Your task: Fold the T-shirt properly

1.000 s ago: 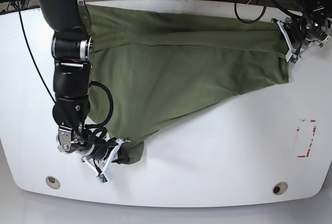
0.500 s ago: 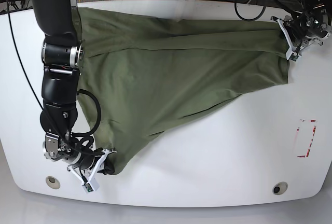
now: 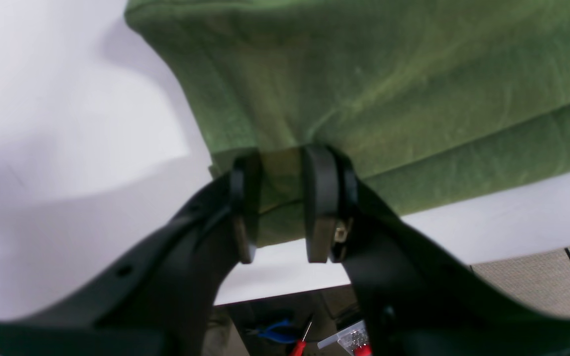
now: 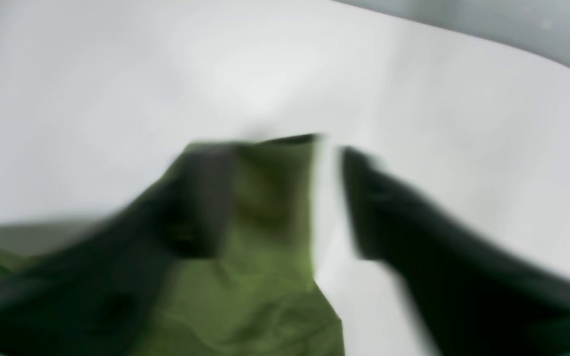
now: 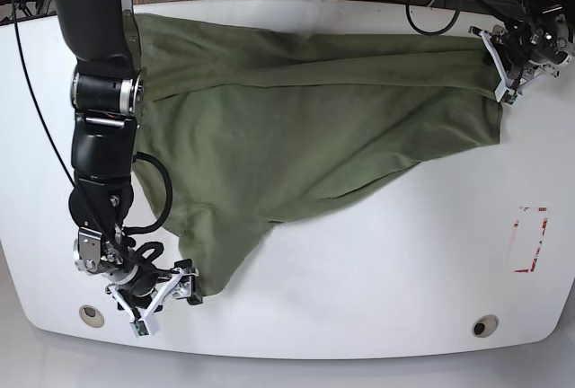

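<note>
The T-shirt (image 5: 296, 127) lies spread across the upper half of the white tabletop (image 5: 386, 271), running from the upper left of the base frame to the upper right. A tapering flap of it reaches down to the lower left.

Left tool (image 3: 277, 202): in the left wrist view its jaws stand narrowly apart with a fold of green cloth clamped between them. This grip sits at the garment's edge near the tabletop's far rim, at the upper right of the base frame.

Right tool (image 5: 171, 291): it sits at the tip of the lower-left flap. The right wrist view is heavily blurred. Its jaws appear parted, with cloth lying against one of them and bare tabletop showing beside the other. The cloth is not gripped.

Orientation: the long axis of the T-shirt runs left to right across the base frame. Its upper edge is fairly straight and creased lengthwise, while its lower edge slants from lower left up to upper right. Collar and sleeves cannot be made out, so which end is the neck cannot be told.

Judgement on the step in hand: the right tool has let go of its corner, and only the left still holds the garment. To do this well:
- Keep the left grip low to the tabletop.
- Square the slanted lower edge before any fold.
- Confirm the right release first.
</note>
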You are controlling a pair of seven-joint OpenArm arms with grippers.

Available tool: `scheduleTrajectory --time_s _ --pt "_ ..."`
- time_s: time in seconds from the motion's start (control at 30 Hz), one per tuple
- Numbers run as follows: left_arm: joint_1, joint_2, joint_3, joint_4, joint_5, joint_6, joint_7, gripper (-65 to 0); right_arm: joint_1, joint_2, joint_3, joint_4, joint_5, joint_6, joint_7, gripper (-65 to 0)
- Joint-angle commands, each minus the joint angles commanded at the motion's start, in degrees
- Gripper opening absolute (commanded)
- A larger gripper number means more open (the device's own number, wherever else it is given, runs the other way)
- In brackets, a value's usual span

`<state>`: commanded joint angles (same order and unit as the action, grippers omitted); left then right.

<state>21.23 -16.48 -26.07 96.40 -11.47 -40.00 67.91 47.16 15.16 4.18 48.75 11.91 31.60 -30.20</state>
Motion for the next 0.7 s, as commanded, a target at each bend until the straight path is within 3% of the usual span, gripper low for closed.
scheduleTrajectory --time_s 0.2,0.4,0.7 --pt "-0.1 -0.1 0.0 0.1 0.0 0.0 0.0 -51.2 -1.8 0.7 2.7 4.7 0.0 0.88 -7.9 0.0" --pt "-0.2 0.0 0.0 0.1 0.0 0.0 0.0 -51.2 -9.9 0.6 7.0 17.1 0.0 4.13 -14.6 0.0" --pt "-1.8 0.0 0.1 0.2 -0.3 0.0 0.1 -51.2 -18.8 0.6 11.2 21.5 0.1 4.57 -17.2 0.0"
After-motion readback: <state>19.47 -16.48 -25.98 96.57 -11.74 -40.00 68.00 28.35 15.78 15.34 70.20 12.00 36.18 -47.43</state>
